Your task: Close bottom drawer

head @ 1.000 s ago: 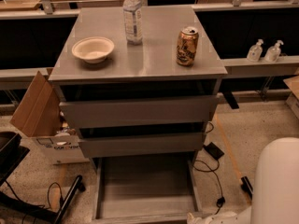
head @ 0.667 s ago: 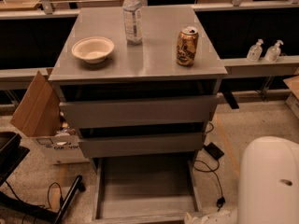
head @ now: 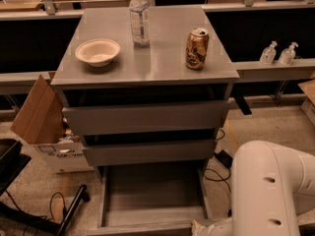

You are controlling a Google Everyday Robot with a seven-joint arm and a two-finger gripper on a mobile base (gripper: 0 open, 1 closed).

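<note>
The bottom drawer of the grey cabinet stands pulled far out, showing its shallow empty grey tray. Its front panel lies at the bottom edge of the camera view. The top drawer front and the middle drawer front above it stand slightly out. My white arm fills the lower right, and a white part of it reaches to the drawer's front right corner. My gripper is out of view below the frame's bottom edge.
On the cabinet top stand a paper bowl, a water bottle and a drinks can. A cardboard box leans at the left. Cables lie on the floor at the right. Two pump bottles stand on a ledge.
My white arm has moved left and further into view, closer to the open drawer's front right corner. The bottom drawer has moved in slightly. The other drawers and the items on top have not moved.
</note>
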